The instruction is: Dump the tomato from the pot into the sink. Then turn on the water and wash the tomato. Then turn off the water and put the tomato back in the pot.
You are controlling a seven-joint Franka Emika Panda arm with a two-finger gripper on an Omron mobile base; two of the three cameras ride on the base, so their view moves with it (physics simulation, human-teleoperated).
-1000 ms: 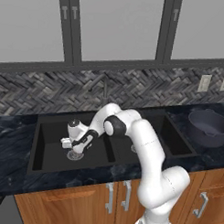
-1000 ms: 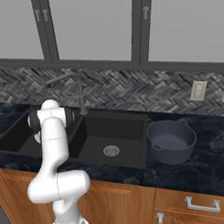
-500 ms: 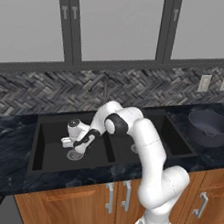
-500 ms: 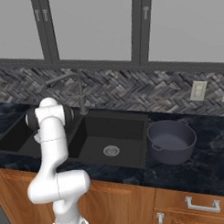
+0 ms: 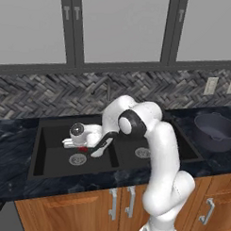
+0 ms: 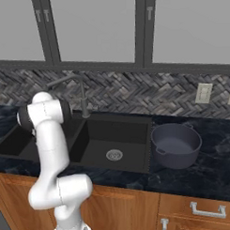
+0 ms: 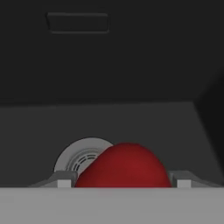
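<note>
Gripper (image 5: 80,147) at centre-left of left base view, inside sink (image 5: 50,134), closed on tomato (image 7: 124,165) above drain (image 7: 78,158). Pot (image 6: 176,145) right of sink.

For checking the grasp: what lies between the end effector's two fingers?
The tomato sits between the end effector fingers, above the left basin's drain, in the hand view.
</note>
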